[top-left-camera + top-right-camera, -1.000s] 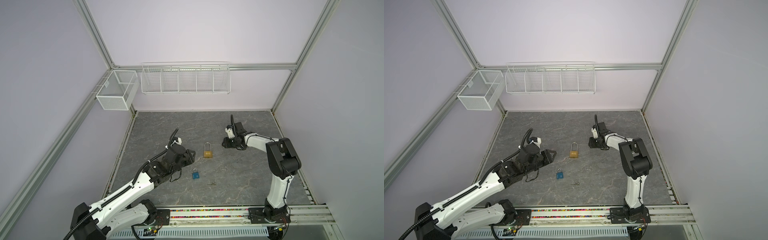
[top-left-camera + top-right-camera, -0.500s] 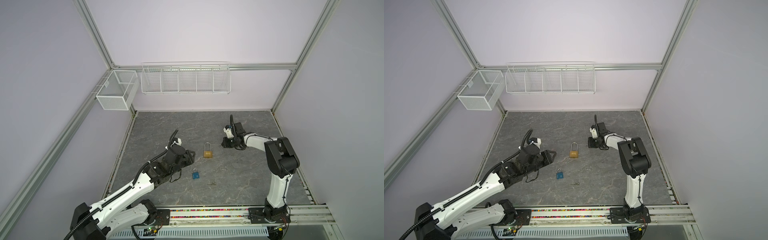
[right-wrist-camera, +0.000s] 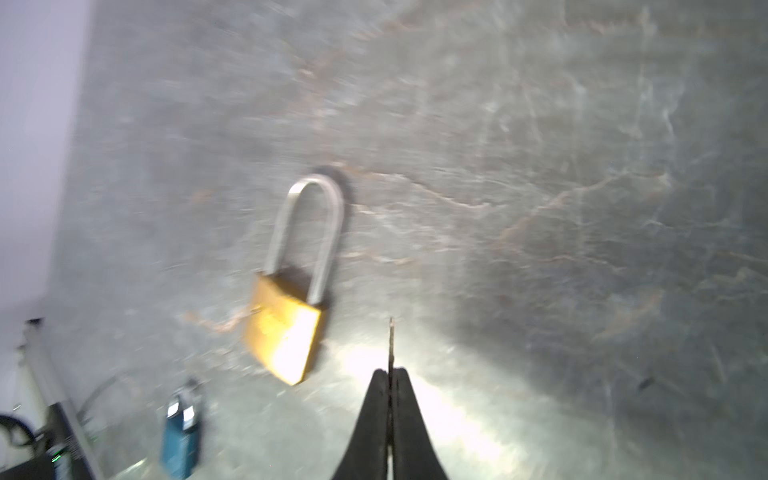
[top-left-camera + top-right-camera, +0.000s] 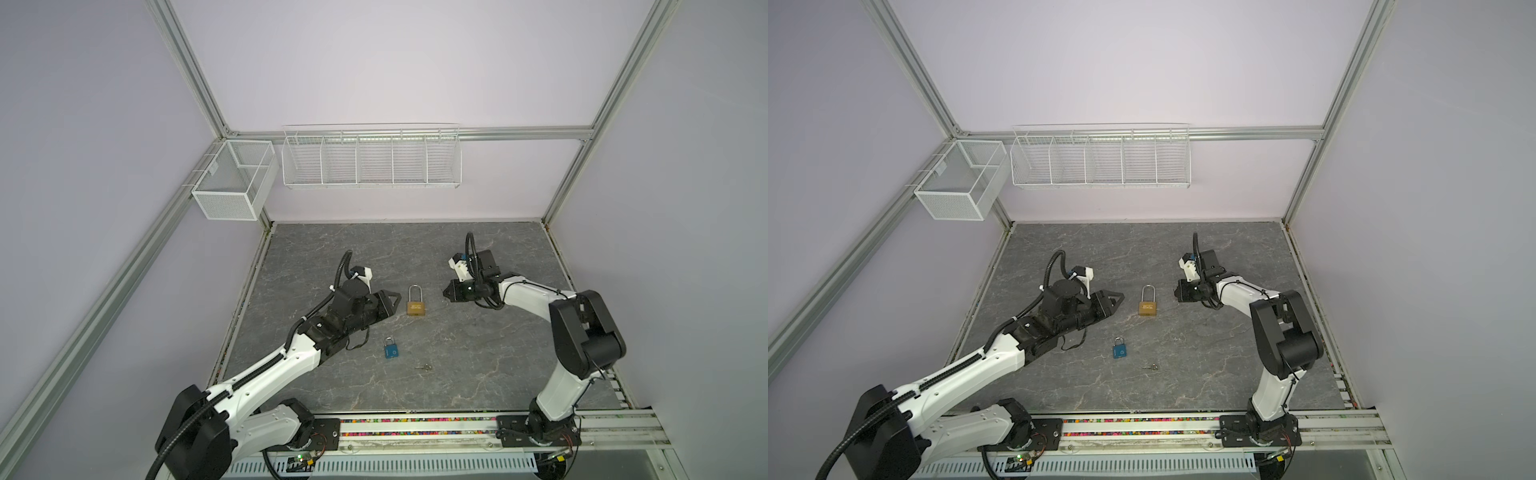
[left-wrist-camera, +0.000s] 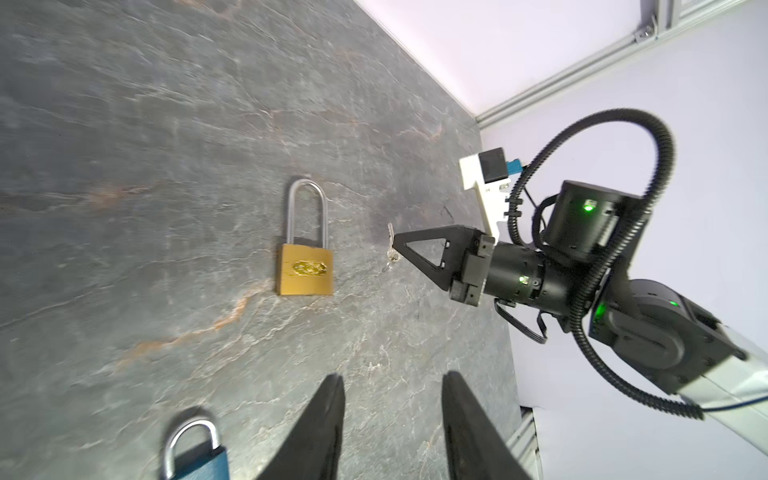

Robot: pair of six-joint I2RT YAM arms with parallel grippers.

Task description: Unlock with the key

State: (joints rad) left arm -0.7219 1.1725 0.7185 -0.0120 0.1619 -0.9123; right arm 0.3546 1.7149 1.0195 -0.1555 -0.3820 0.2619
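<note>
A brass padlock (image 4: 416,306) (image 4: 1148,308) with a long steel shackle lies flat mid-table, its shackle closed. My right gripper (image 4: 445,292) (image 5: 397,243) (image 3: 390,376) hovers just right of it, shut on a small silver key (image 5: 390,245) (image 3: 390,340) whose blade sticks out past the fingertips. The left gripper (image 4: 395,300) (image 5: 392,415) is open and empty, well above the table just left of the brass padlock (image 5: 305,272) (image 3: 286,328).
A smaller blue padlock (image 4: 391,351) (image 4: 1119,351) (image 5: 199,457) lies nearer the front. A second small key (image 4: 424,367) (image 4: 1151,367) rests on the table right of it. White wire baskets (image 4: 370,160) hang on the back wall and left corner.
My right gripper has closed on the key and shifted slightly. The left gripper has edged a little toward the brass padlock.
</note>
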